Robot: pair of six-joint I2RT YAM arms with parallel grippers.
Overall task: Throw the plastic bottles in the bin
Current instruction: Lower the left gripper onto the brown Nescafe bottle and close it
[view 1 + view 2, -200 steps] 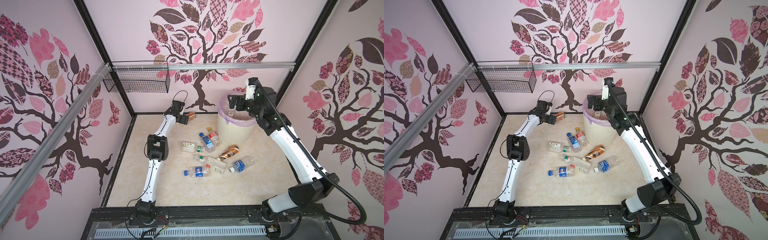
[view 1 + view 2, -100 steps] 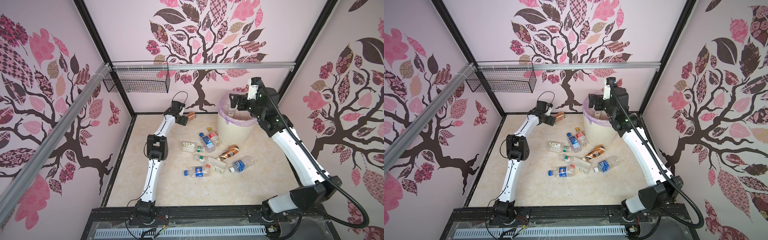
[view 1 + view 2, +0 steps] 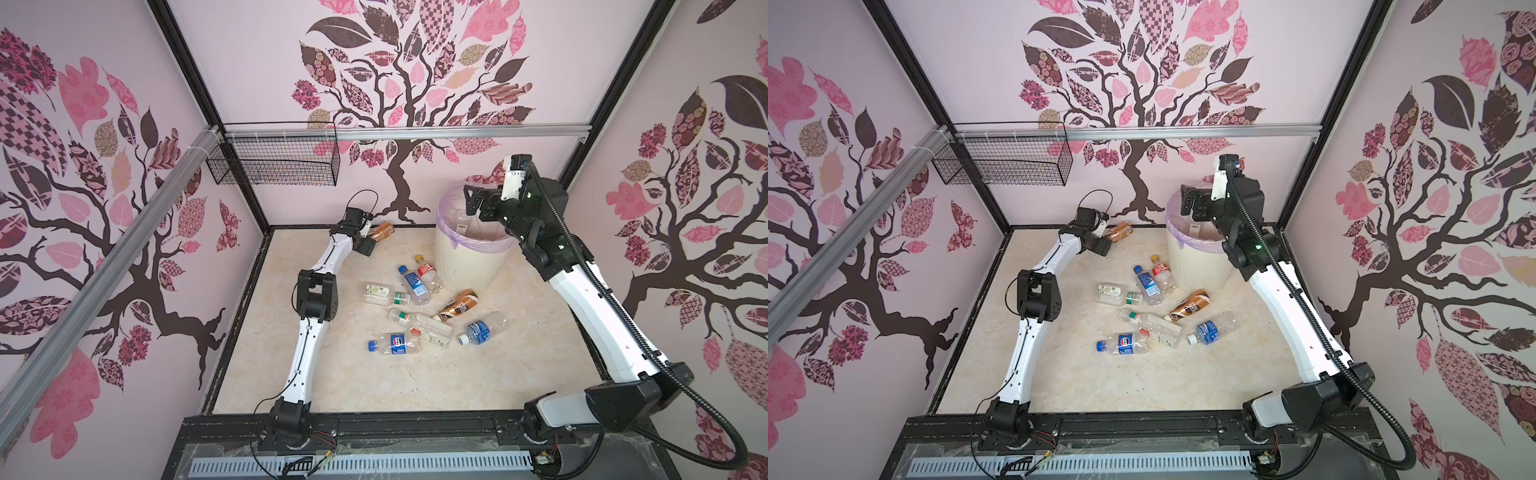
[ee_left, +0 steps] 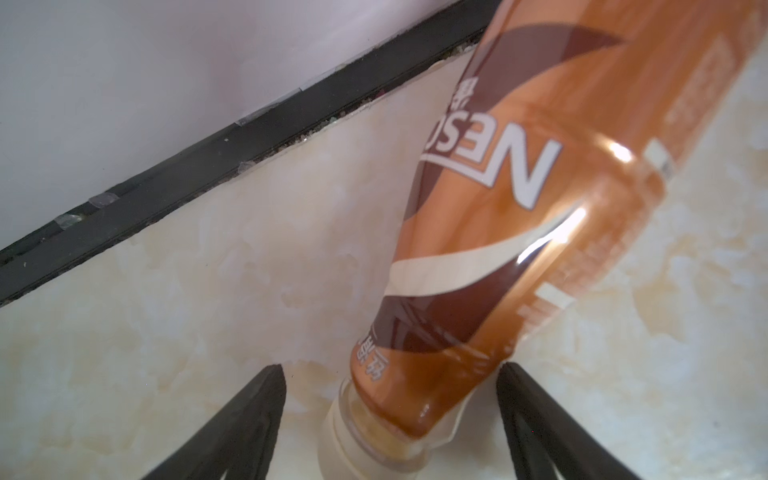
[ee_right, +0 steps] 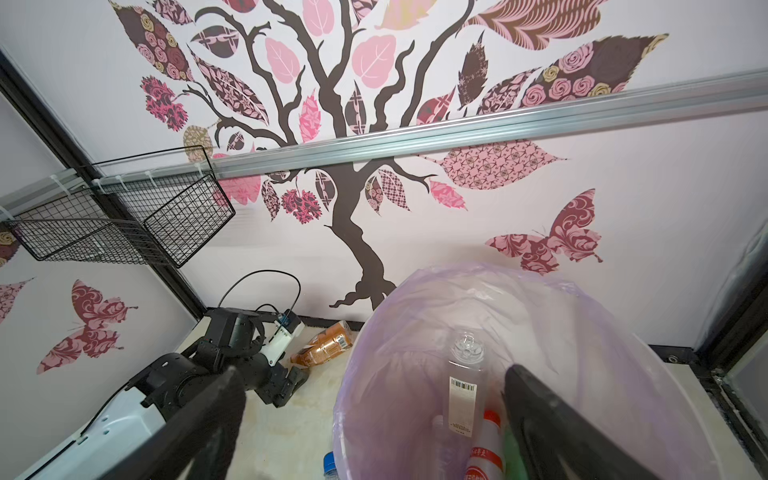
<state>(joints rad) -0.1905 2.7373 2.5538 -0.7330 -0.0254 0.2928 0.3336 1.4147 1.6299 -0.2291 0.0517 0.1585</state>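
Front: bare marbled floor spans the full width between the arm bases.

Centre: loose plastic bottles lie clustered, a Pepsi bottle nearest.

Far right: the bin stands near the corner. The right gripper hangs over its rim, jaws spread wide and holding nothing (a barcoded clear bottle lies inside).

Far wall: the left gripper straddles the neck of a Nescafé bottle, jaws apart with a gap on one side. The black edge strip lies just beyond.

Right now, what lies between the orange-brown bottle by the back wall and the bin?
Only bare tabletop separates bottle and bin, in both top views.
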